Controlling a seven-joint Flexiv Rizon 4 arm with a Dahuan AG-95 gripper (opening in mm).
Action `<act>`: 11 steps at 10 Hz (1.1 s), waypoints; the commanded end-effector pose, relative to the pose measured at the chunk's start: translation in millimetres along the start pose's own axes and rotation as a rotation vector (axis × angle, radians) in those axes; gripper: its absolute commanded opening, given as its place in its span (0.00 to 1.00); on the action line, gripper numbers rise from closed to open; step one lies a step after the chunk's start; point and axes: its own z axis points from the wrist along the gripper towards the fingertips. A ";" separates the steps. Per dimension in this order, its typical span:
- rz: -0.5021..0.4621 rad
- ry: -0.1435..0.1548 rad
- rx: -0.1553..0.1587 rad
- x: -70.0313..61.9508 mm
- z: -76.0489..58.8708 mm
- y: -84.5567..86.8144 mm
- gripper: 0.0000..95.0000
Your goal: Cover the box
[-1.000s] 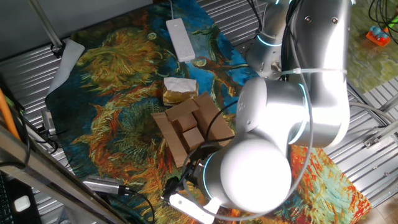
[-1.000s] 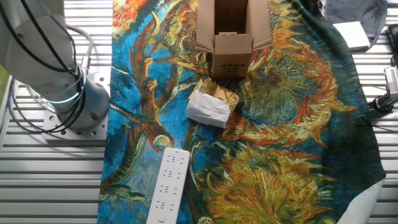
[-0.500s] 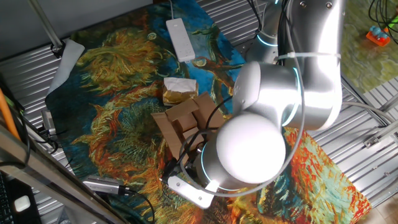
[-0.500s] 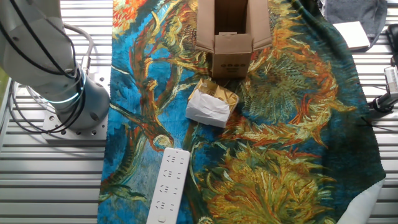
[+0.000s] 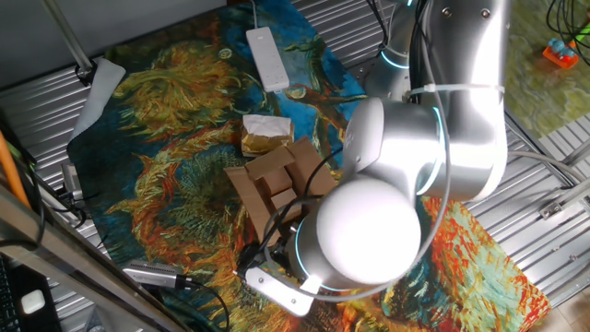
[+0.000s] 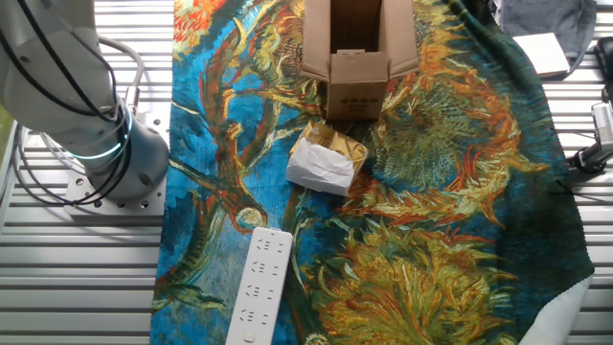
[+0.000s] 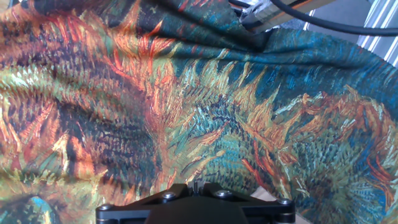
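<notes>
In the hand view I see the black gripper [image 7: 194,208] at the bottom edge; the fingers are closed, and nothing shows as held. Directly ahead of the tool lies bare painted cloth [image 7: 186,106], with no carton in front of it. In one fixed view the arm [image 5: 396,203] hangs low over the table and hides its own hand; the box [image 5: 281,184] sits just beyond the wrist, partly covered by the arm. In the other fixed view the box [image 6: 355,59] stands upright with its flaps spread outward and the cavity open to the camera. The crumpled paper packet [image 6: 326,163] lies near the box, on its side away from the tool, and the white power strip [image 6: 259,286] lies farther off still. I judge the task not begun: no flap is folded, and all four remain to be closed.
</notes>
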 end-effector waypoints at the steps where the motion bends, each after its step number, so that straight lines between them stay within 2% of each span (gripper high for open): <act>1: 0.001 -0.001 0.001 0.3 0.2 0.0 0.00; 5: 0.000 0.010 0.019 0.3 0.2 0.0 0.00; 11: 0.019 0.033 0.012 0.3 0.2 0.0 0.00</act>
